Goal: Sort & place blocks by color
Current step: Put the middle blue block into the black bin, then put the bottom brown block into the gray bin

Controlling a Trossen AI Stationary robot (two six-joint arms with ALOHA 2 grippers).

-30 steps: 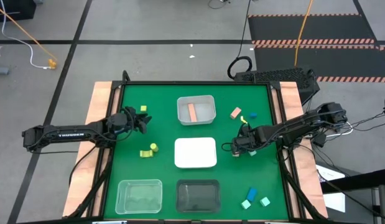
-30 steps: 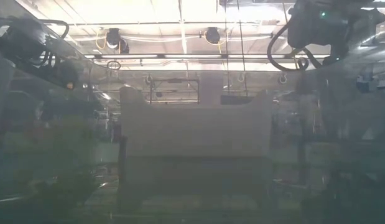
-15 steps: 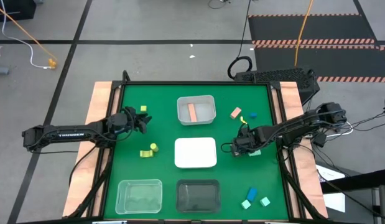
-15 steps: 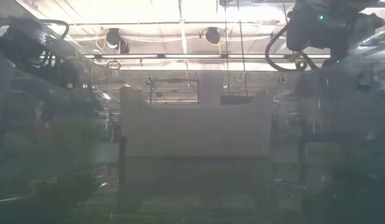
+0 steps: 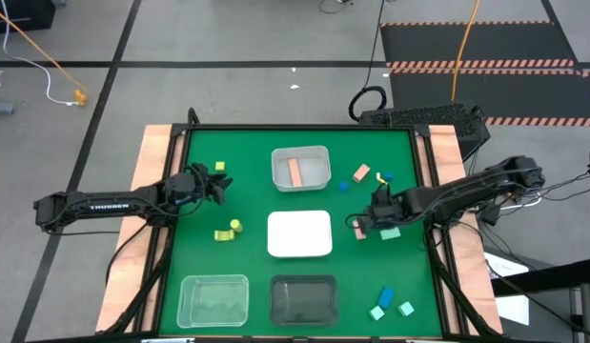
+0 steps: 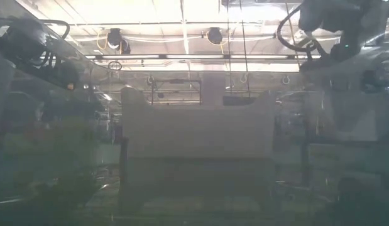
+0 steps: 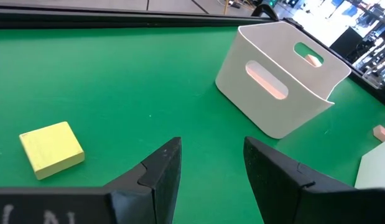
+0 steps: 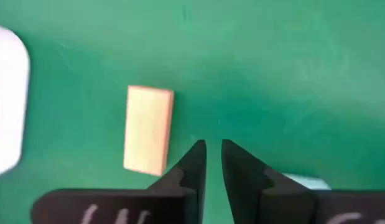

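Observation:
My right gripper point(image 5: 363, 225) point(image 8: 211, 157) is shut low over the green mat, with nothing between its fingers. A salmon bar point(image 8: 148, 129) point(image 5: 356, 232) lies flat just beside its tips, and a mint block point(image 5: 390, 232) point(image 8: 304, 182) lies on its other side. My left gripper point(image 5: 216, 184) point(image 7: 211, 163) waits open at the table's left, a yellow block point(image 7: 52, 148) point(image 5: 220, 168) resting on the mat next to it. More blocks lie about: salmon point(image 5: 361, 172), blue point(image 5: 387, 177) and blue point(image 5: 343, 186).
A white bin point(image 5: 301, 155) point(image 7: 285, 99) at the far middle holds a salmon bar point(image 5: 295, 171). A flat white tray point(image 5: 299, 234) is at the centre, a clear tray point(image 5: 213, 298) and a black tray point(image 5: 304, 298) at the near edge. Yellow-green blocks point(image 5: 228, 231) lie left, blue and mint blocks point(image 5: 390, 305) near right.
My right gripper has shut, with nothing between its fingers. The salmon bar now shows on the mat beside its tips, and a blue block lies toward the white bin where none showed before.

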